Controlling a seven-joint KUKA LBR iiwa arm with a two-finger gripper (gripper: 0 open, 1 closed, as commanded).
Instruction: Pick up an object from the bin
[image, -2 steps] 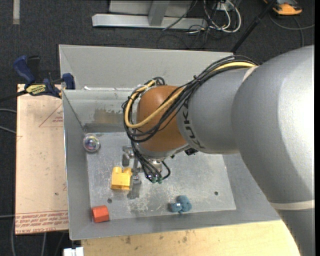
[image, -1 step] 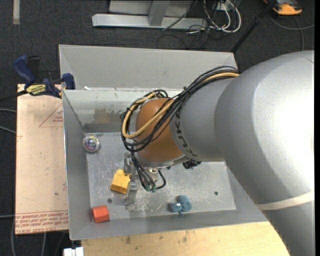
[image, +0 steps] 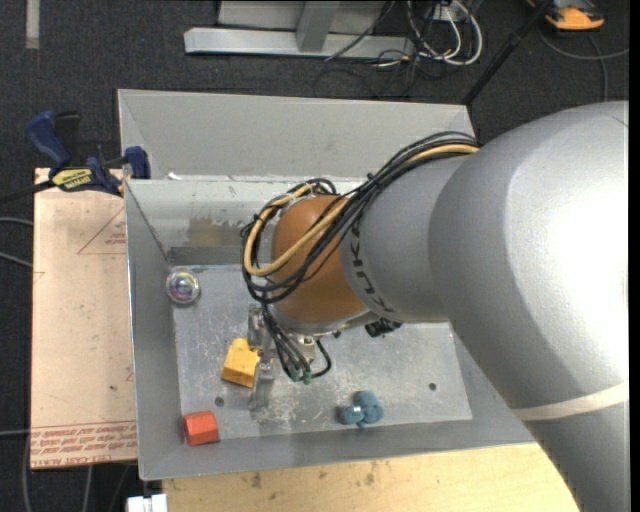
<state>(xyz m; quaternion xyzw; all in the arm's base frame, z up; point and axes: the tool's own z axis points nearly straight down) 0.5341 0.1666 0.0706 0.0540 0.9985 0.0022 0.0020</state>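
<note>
A grey metal bin (image: 420, 365) seen from above, with four small loose things on its floor and a robot arm reaching in from the right. All places here are given from the yellow block, which lies in the left part of the floor.

Furthest left, up and to the left of the yellow block and well apart from it, a shiny silver ball (image: 182, 287) rests close to the bin's left wall, where a round thing would likely roll and settle. Below and to the left of the block, near the front edge, sits a small orange-red cube (image: 201, 428).

The yellow block (image: 240, 363) lies tilted, one corner towards the front. Touching or just beside its right side is the gripper (image: 262, 385), pointing straight down at the floor. It is the thing nearest the gripper, but from where I stand I cannot tell whether the claw is spread or pressed together, or whether it has the block at all.

To the right of the block and a little lower, apart from it, lies a small lumpy blue thing (image: 360, 409) (too small for me to name).

Above and to the right of the block, an orange wrist cover (image: 310, 250) looped with black and yellow cables (image: 262, 262) leads into the thick grey arm (image: 520, 260). The things lie well apart, so I judge one can be taken without disturbing another.
</note>
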